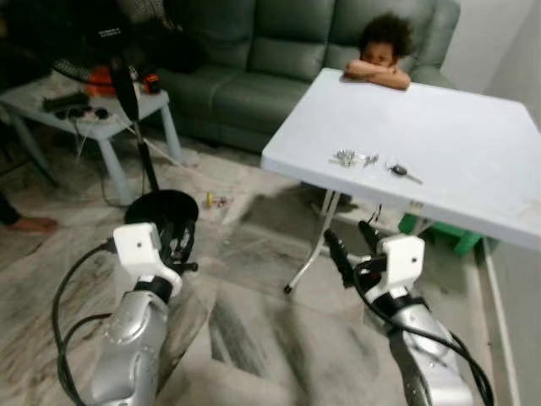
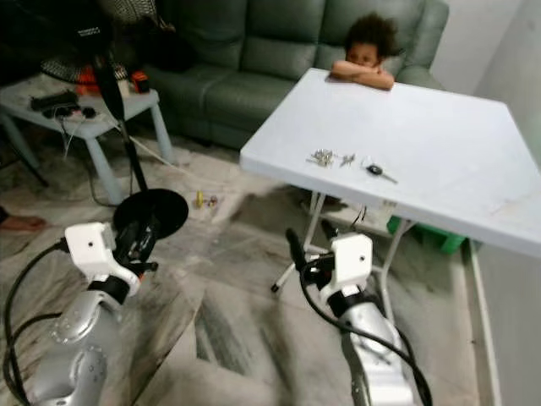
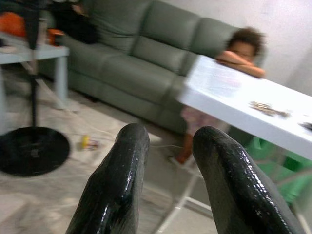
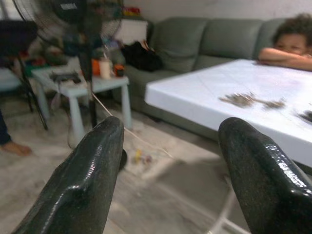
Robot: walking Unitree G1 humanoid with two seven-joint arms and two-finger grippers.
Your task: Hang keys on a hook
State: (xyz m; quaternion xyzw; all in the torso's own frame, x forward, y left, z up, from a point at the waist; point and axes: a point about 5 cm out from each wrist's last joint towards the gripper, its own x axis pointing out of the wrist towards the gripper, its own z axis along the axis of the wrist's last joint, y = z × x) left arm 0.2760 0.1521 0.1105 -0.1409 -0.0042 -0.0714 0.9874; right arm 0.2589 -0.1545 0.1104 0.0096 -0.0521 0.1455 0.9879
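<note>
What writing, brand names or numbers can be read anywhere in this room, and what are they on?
Nothing here can be read for certain.
Fan head: a short white mark, likely a brand, too small and blurred to read.
The same mark on the fan in the right wrist view: also blurred.
Keys on the white table: no legible marking.
Items on the small side table: no readable labels.

— What do we make of the keys (image 1: pixel 355 158)?
— Bright, shiny metal, lying on a smooth matt white table (image 1: pixel 473 144) that looks like plastic.
— And our fingers (image 3: pixel 117 190)?
— Glossy black, faintly pebbled, with highlights on them.
— The sofa (image 1: pixel 254 59)?
— Grey-green, with a soft leathery sheen.
— The floor (image 1: pixel 245 330)?
— Polished veined stone, we think; our arms are silvery.
</note>
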